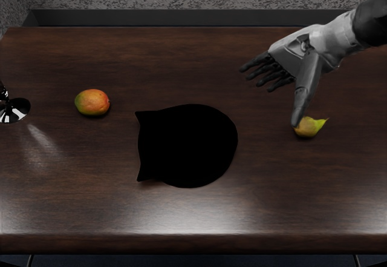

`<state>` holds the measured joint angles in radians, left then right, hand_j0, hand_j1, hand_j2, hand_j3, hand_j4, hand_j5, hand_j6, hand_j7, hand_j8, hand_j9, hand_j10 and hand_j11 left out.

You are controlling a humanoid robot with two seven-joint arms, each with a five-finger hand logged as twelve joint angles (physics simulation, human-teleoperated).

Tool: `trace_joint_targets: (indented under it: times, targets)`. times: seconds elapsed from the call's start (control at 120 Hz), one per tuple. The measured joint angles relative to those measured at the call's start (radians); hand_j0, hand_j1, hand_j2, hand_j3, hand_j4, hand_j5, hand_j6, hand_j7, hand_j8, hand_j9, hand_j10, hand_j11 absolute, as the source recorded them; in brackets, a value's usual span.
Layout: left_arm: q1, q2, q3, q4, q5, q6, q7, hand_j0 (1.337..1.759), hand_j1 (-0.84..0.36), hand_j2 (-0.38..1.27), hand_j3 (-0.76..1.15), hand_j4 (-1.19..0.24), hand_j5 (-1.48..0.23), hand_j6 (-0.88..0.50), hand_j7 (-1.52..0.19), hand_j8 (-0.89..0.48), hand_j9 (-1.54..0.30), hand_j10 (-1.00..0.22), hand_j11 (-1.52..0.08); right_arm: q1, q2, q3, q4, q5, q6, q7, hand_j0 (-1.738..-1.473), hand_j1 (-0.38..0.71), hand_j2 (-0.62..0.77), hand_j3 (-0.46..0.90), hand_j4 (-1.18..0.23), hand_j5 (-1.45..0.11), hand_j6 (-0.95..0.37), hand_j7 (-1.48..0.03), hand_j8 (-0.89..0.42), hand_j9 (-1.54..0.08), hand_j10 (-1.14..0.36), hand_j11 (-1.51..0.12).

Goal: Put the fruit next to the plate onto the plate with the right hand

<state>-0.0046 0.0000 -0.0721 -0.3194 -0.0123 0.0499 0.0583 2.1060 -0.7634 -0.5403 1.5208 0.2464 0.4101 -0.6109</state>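
— Fruit on the right side: what is it, and where does it lie?

— A small yellow-green fruit, pear-like, with a pointed tip toward the right. It lies on the dark wooden table, well to the right of the flat black plate and not touching it.

— And the plate itself?

— Matte black and rounded, with two ear-like corners on its left side. It sits near the middle of the table. The yellow-green fruit is not on it.

— Where is the right hand?

— The grey-and-black right hand comes in from the upper right and hangs just above the fruit. Its four dark fingers are stretched out and spread apart, pointing left over the tabletop. The grey thumb points straight down, and its tip meets the fruit's upper left side. The hand is not closed around anything.

— What else is on the table?

— A round orange-and-green mango lies left of the plate, near it but apart. At the left edge stands a shiny chrome object. Only part of it shows, and I cannot tell what it is.
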Motion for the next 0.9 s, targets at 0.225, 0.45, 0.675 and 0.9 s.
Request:
trace_joint_targets:
  times: [0.225,0.45,0.675,0.9]
  targets:
    - [0.000,0.000,0.000,0.000,0.000,0.000,0.000,1.658,0.35,0.00,0.00,0.00,0.00,0.00,0.00,0.00,0.00,0.00,0.00,0.172,0.264,-0.355,0.001,-0.049,-0.200,0.000,-1.658,-0.32,-0.01,0.00,-0.03,-0.03,-0.03,-0.03,-0.03,-0.03,-0.03,-0.03]
    - [0.000,0.000,0.000,0.000,0.000,0.000,0.000,1.658,0.35,0.00,0.00,0.00,0.00,0.00,0.00,0.00,0.00,0.00,0.00,0.163,0.291,-0.405,0.064,-0.123,-0.468,0.000,-1.658,-0.32,-0.01,0.00,-0.03,-0.03,-0.03,-0.03,-0.03,-0.03,-0.03,-0.03]
    - [0.000,0.000,0.000,0.000,0.000,0.000,0.000,1.658,0.35,0.00,0.00,0.00,0.00,0.00,0.00,0.00,0.00,0.00,0.00,0.087,0.293,-0.403,0.110,-0.164,-0.617,0.000,-1.658,-0.32,0.00,0.00,-0.02,-0.03,-0.02,-0.03,-0.02,-0.03,-0.02,-0.03]
    - [0.000,0.000,0.000,0.000,0.000,0.000,0.000,1.658,0.35,0.00,0.00,0.00,0.00,0.00,0.00,0.00,0.00,0.00,0.00,-0.065,0.294,-0.332,0.114,-0.254,-0.703,0.000,-1.658,-0.32,0.00,0.00,-0.03,-0.03,-0.03,-0.03,-0.03,-0.03,-0.03,-0.03]
